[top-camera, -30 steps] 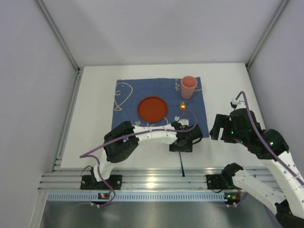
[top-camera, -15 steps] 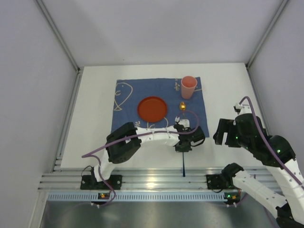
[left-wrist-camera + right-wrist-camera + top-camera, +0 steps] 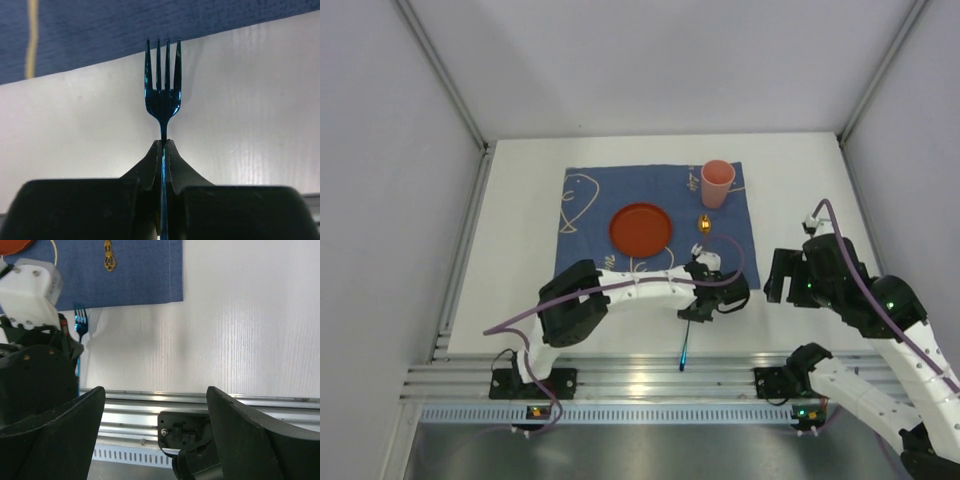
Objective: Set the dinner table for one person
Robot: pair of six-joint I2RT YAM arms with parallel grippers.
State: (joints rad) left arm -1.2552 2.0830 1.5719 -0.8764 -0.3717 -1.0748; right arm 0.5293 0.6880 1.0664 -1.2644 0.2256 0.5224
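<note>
A dark blue fork (image 3: 162, 95) is clamped by its neck in my left gripper (image 3: 163, 142), tines pointing at the blue cloth (image 3: 150, 25) over the white dinner table (image 3: 75, 130). From above, the fork's handle (image 3: 685, 348) slants toward the rail below the left gripper (image 3: 697, 311), just off the cloth's near edge. On the cloth (image 3: 590, 235) lie a red plate (image 3: 642, 228), a pink cup (image 3: 717, 183) and a small gold piece (image 3: 704, 222). My right gripper (image 3: 778, 282) hangs open to the right of the cloth, holding nothing (image 3: 155, 390).
A ribbed aluminium rail (image 3: 620, 380) runs along the near edge, carrying both arm bases. Grey walls close in the table on the left, right and far sides. In the right wrist view the left arm's white wrist (image 3: 30, 290) stands close on the left.
The left gripper has shut on the fork, and the fork's handle end has swung left. The right arm has shifted slightly.
</note>
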